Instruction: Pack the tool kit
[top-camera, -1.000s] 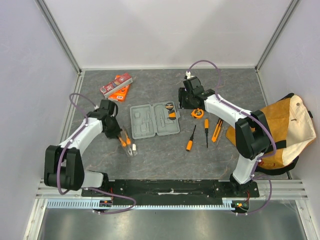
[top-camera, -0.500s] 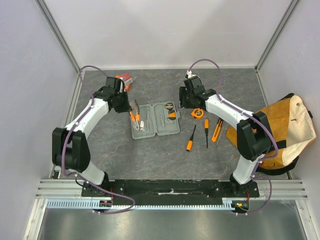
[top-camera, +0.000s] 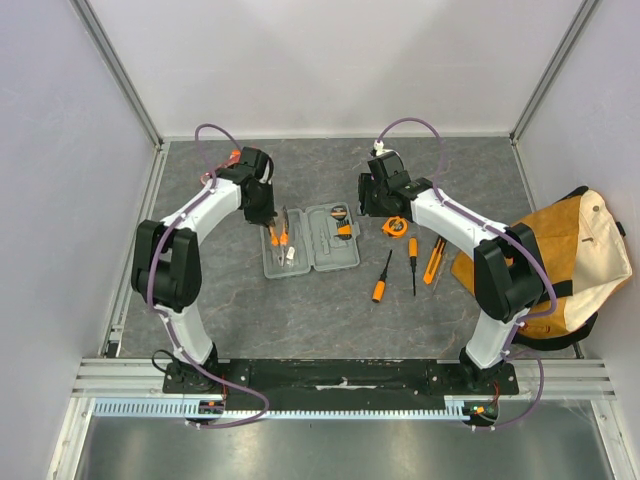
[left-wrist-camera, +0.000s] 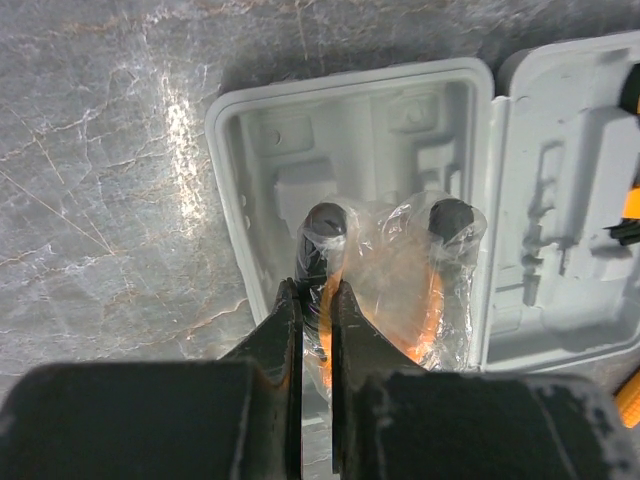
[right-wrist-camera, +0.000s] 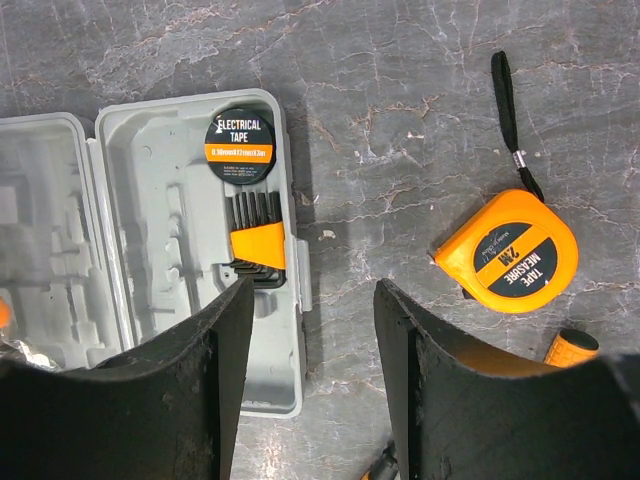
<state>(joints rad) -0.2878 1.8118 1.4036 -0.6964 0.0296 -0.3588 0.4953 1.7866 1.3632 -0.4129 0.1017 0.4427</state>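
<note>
- One tool kit case (top-camera: 328, 256), flat grey moulded plastic with rounded corners, lies open in two halves near the middle of the table (top-camera: 300, 330), a grey, marble-veined surface.
- The case's right half holds one black roll of electrical tape (right-wrist-camera: 239, 132) and one set of black hex keys in an orange holder (right-wrist-camera: 257, 240).
- The left gripper (left-wrist-camera: 313, 300) hangs over the case's left half, its fingers pinched almost together on one pair of pliers (left-wrist-camera: 385, 270) with orange-and-black handles, wrapped in crinkled clear plastic.
- The right gripper (right-wrist-camera: 312, 300) hovers beside the case's right edge, its fingers apart and holding nothing.
- One rounded orange tape measure (right-wrist-camera: 508, 252) lies on the table just right of it.
- Two screwdrivers lie towards the right edge: one orange-handled (top-camera: 381, 280), one slimmer (top-camera: 411, 262).
- One tan canvas bag (top-camera: 570, 250) slumps at the right edge.
</note>
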